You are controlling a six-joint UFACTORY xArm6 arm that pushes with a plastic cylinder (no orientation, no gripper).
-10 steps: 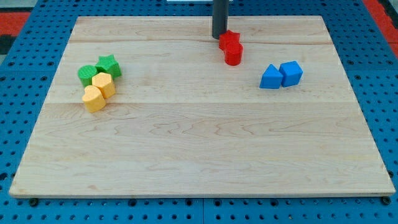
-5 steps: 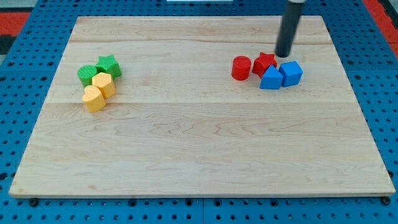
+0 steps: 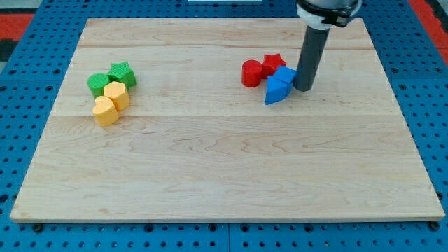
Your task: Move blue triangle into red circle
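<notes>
My tip (image 3: 304,88) presses against the right side of a blue cluster in the upper right of the frame.

The arm ends in a bare rod (image 3: 310,57) with no fingers to open or close, so it grips nothing. 2 blue blocks sit touching: the blue cube (image 3: 285,75) just left of my tip and the blue triangle (image 3: 277,92) below-left of it. The red star (image 3: 272,64) sits above them, touching the cube, and the red circle (image 3: 251,73) is just left of the star, close to the triangle; contact there I cannot tell. In the upper left of the wooden board (image 3: 224,161), well apart, 4 blocks huddle: a green star (image 3: 122,73), a green block (image 3: 98,84), a yellow hexagon-like block (image 3: 117,94) and a yellow heart-like block (image 3: 106,110).
</notes>
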